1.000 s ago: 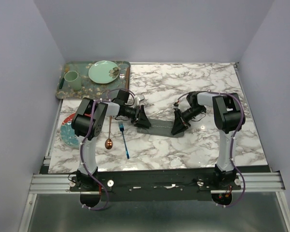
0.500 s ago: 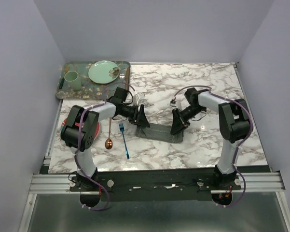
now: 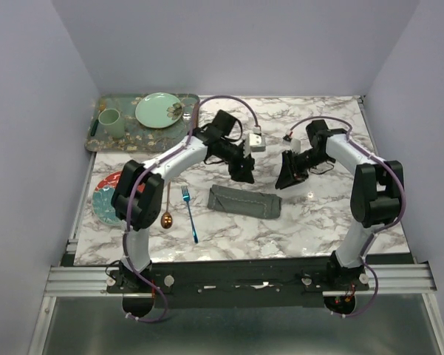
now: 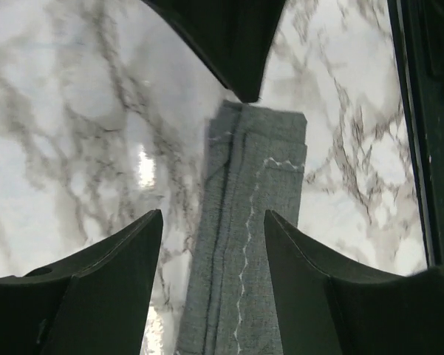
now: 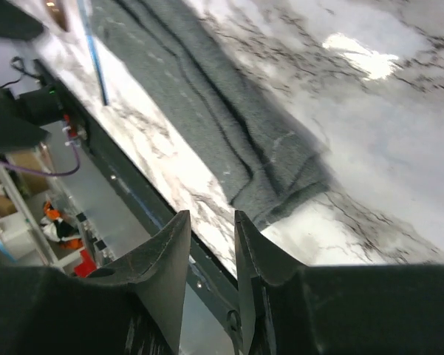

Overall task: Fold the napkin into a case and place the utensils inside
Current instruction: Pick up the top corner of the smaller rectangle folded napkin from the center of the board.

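The narrow, folded dark grey cloth case (image 3: 244, 202) lay flat on the white marble table (image 3: 318, 229). The left pincer (image 3: 244, 171) hung above it, spread wide and empty. The right pincer (image 3: 287, 177) hung over its right end, slightly parted, pinching nothing.

**Q:** Where are the utensils, relative to the case (image 3: 244, 201)?

**A:** The fork (image 3: 190, 216) lies just left of it. The spoon (image 3: 167, 207) is left of the fork.

**Q:** What about the other items?

**A:** The near plate (image 3: 100, 201) is farther left. The tray (image 3: 133, 137) is behind-left and holds the cup (image 3: 109, 120) and the tray plate (image 3: 154, 111). The left gripper (image 3: 244, 174) and right gripper (image 3: 284, 180) are behind the case.
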